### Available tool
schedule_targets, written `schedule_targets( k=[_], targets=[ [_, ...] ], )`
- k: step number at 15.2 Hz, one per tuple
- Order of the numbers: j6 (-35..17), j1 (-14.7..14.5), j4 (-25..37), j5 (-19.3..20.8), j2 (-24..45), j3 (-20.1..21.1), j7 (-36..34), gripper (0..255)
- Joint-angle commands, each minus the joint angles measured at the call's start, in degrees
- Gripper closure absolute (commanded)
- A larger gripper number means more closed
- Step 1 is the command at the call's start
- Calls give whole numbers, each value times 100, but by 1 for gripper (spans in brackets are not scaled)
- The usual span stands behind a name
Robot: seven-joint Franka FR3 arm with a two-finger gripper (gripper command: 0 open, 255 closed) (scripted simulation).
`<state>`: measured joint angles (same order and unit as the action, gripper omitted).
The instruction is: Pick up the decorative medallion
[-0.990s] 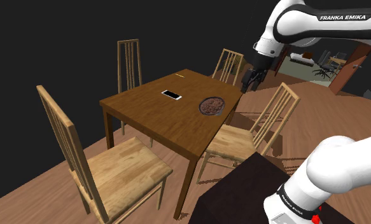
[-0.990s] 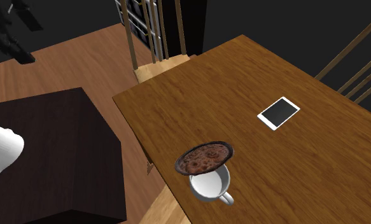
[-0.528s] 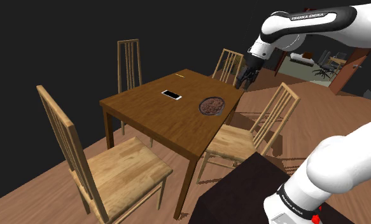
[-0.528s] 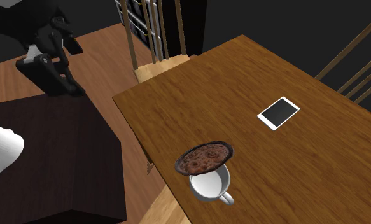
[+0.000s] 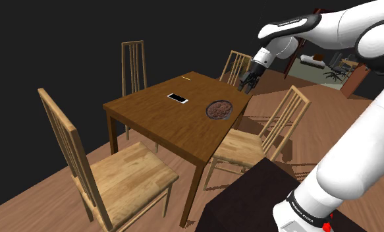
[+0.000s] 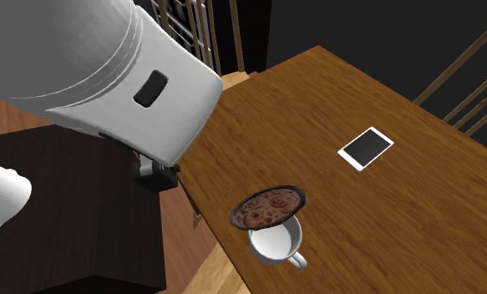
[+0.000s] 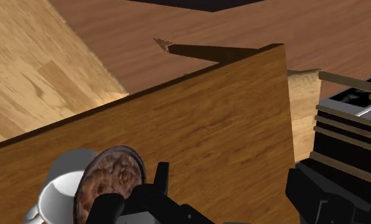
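The decorative medallion (image 5: pixel 219 109) is a dark brown round disc with a mottled face. It lies tilted on the rim of a white mug (image 6: pixel 276 244) near the edge of the wooden table (image 5: pixel 157 115). From above, the medallion (image 6: pixel 269 207) covers only one side of the mug's rim. My gripper (image 5: pixel 247 80) hangs in the air beyond the table's far right corner, above and apart from the medallion. In the wrist view its fingers (image 7: pixel 160 188) stand apart with nothing between them, and the medallion (image 7: pixel 111 181) and mug (image 7: pixel 58 191) sit just beside the nearer finger.
A white-framed phone (image 6: pixel 366 148) lies flat mid-table. Several wooden chairs (image 5: pixel 128 173) ring the table, one (image 5: pixel 266 135) right by the medallion's edge. The dark stand (image 6: pixel 66 209) sits close to the table. A big white arm link (image 6: pixel 91 67) covers the second exterior view's upper left.
The arm has swung toward the shoulder view's left, bringing the gripper closer to the table's far corner. Its white link now blocks the second exterior view's upper left.
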<state>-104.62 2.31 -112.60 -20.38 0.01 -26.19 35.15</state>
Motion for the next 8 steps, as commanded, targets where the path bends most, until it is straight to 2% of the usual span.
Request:
schedule_targets(
  k=[1, 4, 8],
  targets=[
    [176, 126, 491, -481, 624, -124, 412, 0],
    [554, 454, 1296, -1132, 1531, -151, 867, 0],
    [1144, 1039, 2547, -1882, 2751, -1, 1216, 0]
  ],
)
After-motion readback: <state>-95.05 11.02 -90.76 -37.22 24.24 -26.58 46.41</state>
